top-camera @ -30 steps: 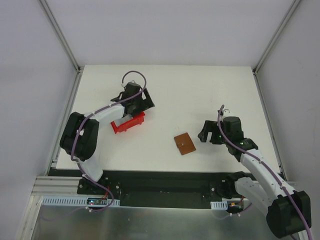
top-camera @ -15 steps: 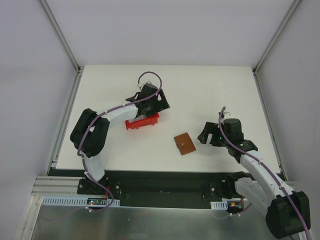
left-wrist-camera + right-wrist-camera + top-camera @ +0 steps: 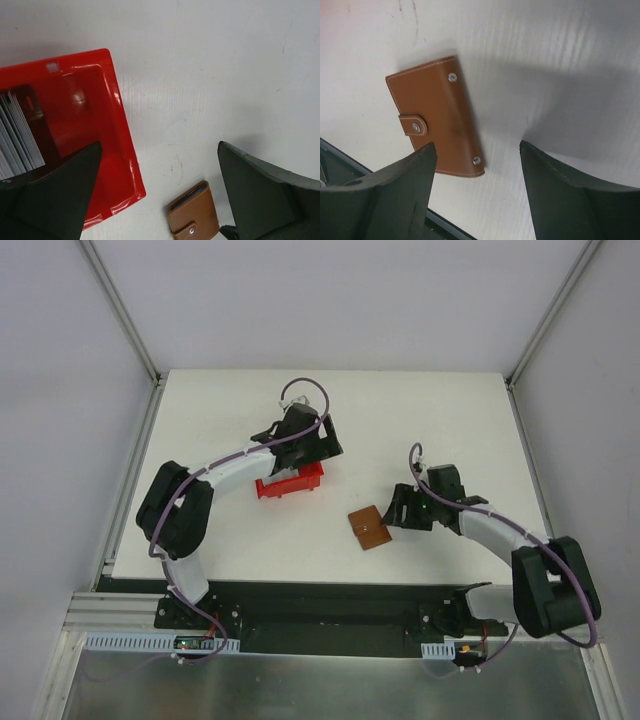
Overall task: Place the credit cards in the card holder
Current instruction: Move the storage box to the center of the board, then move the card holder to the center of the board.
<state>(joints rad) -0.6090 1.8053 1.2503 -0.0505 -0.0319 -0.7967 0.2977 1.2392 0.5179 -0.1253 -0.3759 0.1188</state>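
Top external view, A asks: where is the card holder [image 3: 369, 528]?
B: Closed, flat on the desk [image 3: 450, 420], at five o'clock from the red tray [image 3: 290, 485]. The right end effector [image 3: 476, 145] hovers spread at its two o'clock.
A: The credit cards [image 3: 17, 132]?
B: In the tray, under the spread left end effector [image 3: 159, 150]. The right one should probably pin the holder squarely first

Brown leather card holder [image 3: 434, 115] laid flat and snapped shut beneath the right gripper [image 3: 400, 511], pale cards [image 3: 17, 132] stood on edge in a red tray [image 3: 122, 145] at the left gripper's [image 3: 160, 146] left finger.
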